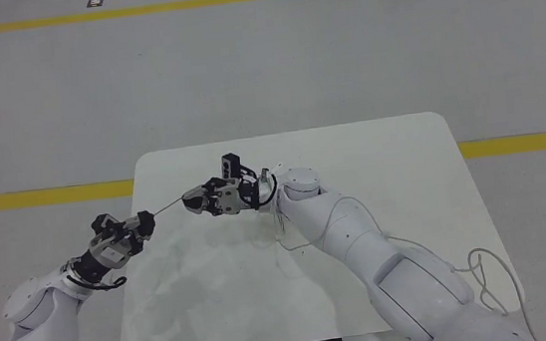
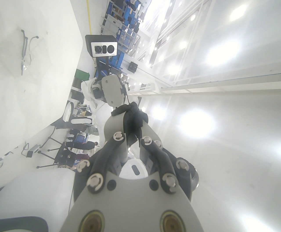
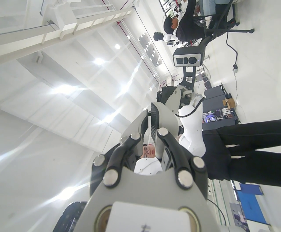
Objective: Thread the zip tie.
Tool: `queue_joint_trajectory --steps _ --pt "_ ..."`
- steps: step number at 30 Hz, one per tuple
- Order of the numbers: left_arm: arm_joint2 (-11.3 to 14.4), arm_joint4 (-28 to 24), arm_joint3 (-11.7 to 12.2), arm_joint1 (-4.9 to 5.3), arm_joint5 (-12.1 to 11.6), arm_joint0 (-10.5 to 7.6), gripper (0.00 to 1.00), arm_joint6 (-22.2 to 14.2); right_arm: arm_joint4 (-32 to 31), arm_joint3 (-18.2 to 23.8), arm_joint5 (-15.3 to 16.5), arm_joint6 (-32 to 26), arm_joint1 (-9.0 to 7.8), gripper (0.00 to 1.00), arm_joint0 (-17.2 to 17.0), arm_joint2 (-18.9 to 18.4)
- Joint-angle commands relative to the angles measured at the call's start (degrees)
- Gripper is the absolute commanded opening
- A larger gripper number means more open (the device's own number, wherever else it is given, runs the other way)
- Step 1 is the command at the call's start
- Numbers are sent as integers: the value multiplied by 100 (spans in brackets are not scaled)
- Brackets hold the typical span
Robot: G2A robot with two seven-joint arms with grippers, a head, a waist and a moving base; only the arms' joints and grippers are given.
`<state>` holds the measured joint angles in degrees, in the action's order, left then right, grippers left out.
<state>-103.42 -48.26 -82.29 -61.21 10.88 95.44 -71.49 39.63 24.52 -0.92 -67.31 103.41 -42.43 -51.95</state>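
Note:
A thin dark zip tie (image 1: pixel 169 205) stretches in a straight line above the white table (image 1: pixel 382 159), between my two grippers. My left gripper (image 1: pixel 141 222) is at the table's left side, shut on one end of it. A black piece (image 2: pixel 131 123) sits pinched at its tips (image 2: pixel 130 112) in the left wrist view. My right gripper (image 1: pixel 191 199) faces it from the right, shut on the other end of the tie. In the right wrist view its fingers (image 3: pixel 151 109) stand pressed together, and the tie itself cannot be made out there. Each wrist view shows the opposite gripper, the right gripper (image 2: pixel 110 92) and the left gripper (image 3: pixel 172 96), farther off.
The table's left edge (image 1: pixel 136 200) lies just under the left gripper. A yellow floor line (image 1: pixel 45 196) runs past both sides of the table.

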Motion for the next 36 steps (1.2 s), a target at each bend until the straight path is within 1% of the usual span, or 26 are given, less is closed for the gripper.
queue_joint_trajectory --steps 1,3,4,5,6,11,14,17,24,25,26,32,33,34,36 --pt "0 0 0 0 0 0 0 0 -12 -1 17 13 -1 0 0 -5" --pt "0 0 0 0 0 0 0 0 -25 4 42 28 -2 0 -4 -11" --pt "0 0 0 0 0 0 8 0 -22 8 61 36 -3 0 -9 -18" --pt "0 0 0 0 0 0 40 0 -22 12 70 40 -3 0 -13 -22" --pt "0 0 0 0 0 0 100 0 -21 18 80 47 -4 0 -16 -28" --pt "0 0 0 0 0 0 100 0 -23 53 177 204 -8 0 -39 -68" --pt "66 -37 -62 -7 -13 -8 100 216 -43 74 239 308 -15 0 -56 -89" --pt "83 -71 -105 1 -8 -2 100 274 -53 117 276 397 -18 0 -79 -107" --pt "167 -118 -166 16 -40 -32 100 371 -59 274 236 446 17 0 -149 -70" --pt "183 -102 -187 20 -60 -43 100 337 -59 278 229 453 20 0 -152 -67" --pt "168 5 -217 30 -178 -57 100 337 -59 278 229 453 20 0 -152 -67" --pt "168 5 -217 30 -178 -57 100 337 -59 278 229 453 20 0 -152 -67" --pt "196 -11 -235 24 -188 -73 100 447 -59 278 229 453 20 0 -152 -67" --pt "232 -56 -265 19 -196 -84 100 515 -67 332 241 509 18 0 -181 -69" --pt "251 -97 -269 21 -188 -90 100 519 -114 518 208 563 -5 0 -271 -75"
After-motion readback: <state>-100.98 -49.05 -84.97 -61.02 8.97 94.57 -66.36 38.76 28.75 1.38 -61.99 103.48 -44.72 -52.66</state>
